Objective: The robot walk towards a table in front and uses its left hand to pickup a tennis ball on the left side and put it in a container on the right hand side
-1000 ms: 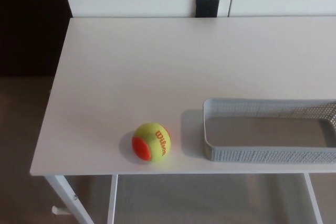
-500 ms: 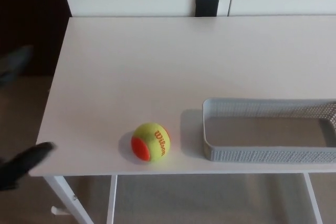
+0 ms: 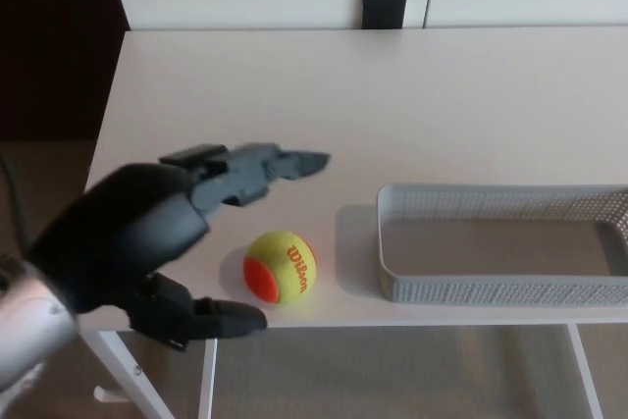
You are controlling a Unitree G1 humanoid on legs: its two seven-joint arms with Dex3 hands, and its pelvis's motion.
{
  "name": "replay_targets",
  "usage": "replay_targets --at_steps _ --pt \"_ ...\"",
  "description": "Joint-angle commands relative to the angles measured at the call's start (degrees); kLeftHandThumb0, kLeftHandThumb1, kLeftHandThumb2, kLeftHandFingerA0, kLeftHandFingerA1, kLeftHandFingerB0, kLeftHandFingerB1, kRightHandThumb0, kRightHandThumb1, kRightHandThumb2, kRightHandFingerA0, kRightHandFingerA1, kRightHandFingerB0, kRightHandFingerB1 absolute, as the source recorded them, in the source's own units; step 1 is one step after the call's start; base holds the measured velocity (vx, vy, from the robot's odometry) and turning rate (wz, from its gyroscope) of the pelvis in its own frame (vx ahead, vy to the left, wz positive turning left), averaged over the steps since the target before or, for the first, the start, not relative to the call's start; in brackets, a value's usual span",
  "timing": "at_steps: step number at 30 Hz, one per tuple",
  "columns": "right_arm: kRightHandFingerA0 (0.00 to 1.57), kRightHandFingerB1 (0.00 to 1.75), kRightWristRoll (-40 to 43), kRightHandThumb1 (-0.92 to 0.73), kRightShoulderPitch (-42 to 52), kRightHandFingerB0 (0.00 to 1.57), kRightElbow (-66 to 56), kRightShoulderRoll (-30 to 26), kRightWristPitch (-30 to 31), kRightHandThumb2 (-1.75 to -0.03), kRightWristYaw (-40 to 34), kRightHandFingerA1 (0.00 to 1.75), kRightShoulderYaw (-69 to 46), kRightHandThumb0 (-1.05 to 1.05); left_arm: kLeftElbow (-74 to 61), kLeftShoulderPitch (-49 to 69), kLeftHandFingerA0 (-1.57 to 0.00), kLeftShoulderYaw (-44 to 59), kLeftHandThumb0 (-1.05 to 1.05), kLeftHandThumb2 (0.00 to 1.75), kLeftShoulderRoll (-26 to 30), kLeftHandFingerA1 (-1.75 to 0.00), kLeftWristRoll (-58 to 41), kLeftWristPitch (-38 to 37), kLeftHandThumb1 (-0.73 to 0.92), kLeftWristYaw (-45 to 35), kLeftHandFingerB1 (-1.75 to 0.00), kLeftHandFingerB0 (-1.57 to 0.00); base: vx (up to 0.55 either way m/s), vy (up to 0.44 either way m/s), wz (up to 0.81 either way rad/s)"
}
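Observation:
A yellow and orange tennis ball [image 3: 281, 266] lies near the front edge of the white table [image 3: 324, 95], left of the grey mesh container [image 3: 500, 244]. My left hand [image 3: 162, 233] hovers just left of the ball and is open. Its two fingers [image 3: 270, 164] stretch out behind the ball, and its thumb [image 3: 221, 320] reaches in front of it. Nothing is held, and I see no contact with the ball. My right hand does not show.
A small black box [image 3: 384, 9] sits against the white wall at the table's far edge. The container runs off the picture's right side. Brown floor and a dark area lie left of the table.
My left arm has come up from the lower left edge and now spreads its fingers around the ball's left side. The ball and container have not moved.

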Motion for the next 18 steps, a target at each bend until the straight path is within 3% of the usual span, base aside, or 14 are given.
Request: replay_targets --at_steps 1,3,4,7,8,9,11,12,18 --pt "0.61 0.35 -1.4 -0.58 -1.4 0.31 2.1 -1.5 -0.9 -0.57 -0.8 0.47 0.4 -0.36 3.0 -4.9 -0.14 -11.1 -0.42 0.62 2.7 -0.36 18.5 12.3 0.45 -7.8 -0.32 -0.12 0.0 0.0 0.0" --pt "0.61 0.34 -1.6 -0.58 -1.9 0.31 2.5 -1.6 -1.1 -0.57 -1.0 0.47 0.5 -0.36 3.7 -5.5 -0.14 -12.2 -0.42 0.63 2.4 -0.37 20.0 11.8 0.44 -7.4 -0.33 -0.11 0.0 0.0 0.0" --pt "0.57 0.44 -1.8 -0.46 -2.1 0.26 2.6 -1.5 -1.0 -0.74 -1.2 0.57 0.6 -0.44 4.2 -5.8 -0.15 -12.8 -0.43 0.63 2.4 -0.37 21.0 11.6 0.44 -7.3 -0.33 -0.1 0.0 0.0 0.0" --pt "0.58 0.44 -2.2 -0.46 -2.3 0.27 2.4 -1.5 -0.6 -0.74 -1.9 0.57 0.9 -0.43 5.2 -6.4 -0.16 -14.4 -0.43 0.63 2.5 -0.38 24.0 11.0 0.43 -6.7 -0.33 -0.09 0.0 0.0 0.0" --pt "0.58 0.44 -2.2 -0.46 -2.3 0.26 2.2 -1.5 -0.5 -0.73 -1.8 0.57 0.8 -0.43 6.0 -7.0 -0.18 -15.5 -0.35 0.56 2.2 -0.33 25.5 11.1 0.49 -6.7 -0.24 -0.1 0.0 0.0 0.0" --pt "0.58 0.44 -1.7 -0.45 -2.5 0.26 2.3 -1.4 -0.4 -0.73 -1.6 0.57 0.6 -0.42 6.6 -7.6 -0.01 -16.2 -0.24 0.92 2.0 -0.48 26.6 11.2 0.44 -6.6 -0.49 0.0 0.0 0.0 0.0" --pt "0.58 0.44 -1.5 -0.45 -2.8 0.26 2.6 -1.2 -0.5 -0.72 -1.4 0.57 0.5 -0.41 6.9 -8.0 -0.01 -16.4 -0.23 0.93 1.9 -0.48 27.2 11.3 0.45 -6.4 -0.49 0.0 0.0 0.0 0.0" --pt "0.58 0.44 -1.7 -0.45 -2.8 0.26 2.4 -1.1 -0.5 -0.73 -1.5 0.57 0.7 -0.41 7.4 -8.3 -0.18 -16.8 -0.31 0.56 1.8 -0.31 28.8 11.1 0.5 -5.6 -0.26 -0.1 0.0 0.0 0.0" --pt "0.56 0.44 -1.9 -0.45 -2.1 0.26 0.4 -1.1 0.6 -0.73 -1.1 0.56 1.0 -0.42 8.8 -9.5 -0.16 -19.8 -0.36 0.61 2.0 -0.32 38.8 7.5 0.5 -2.5 -0.32 -0.12 0.0 0.0 0.0"
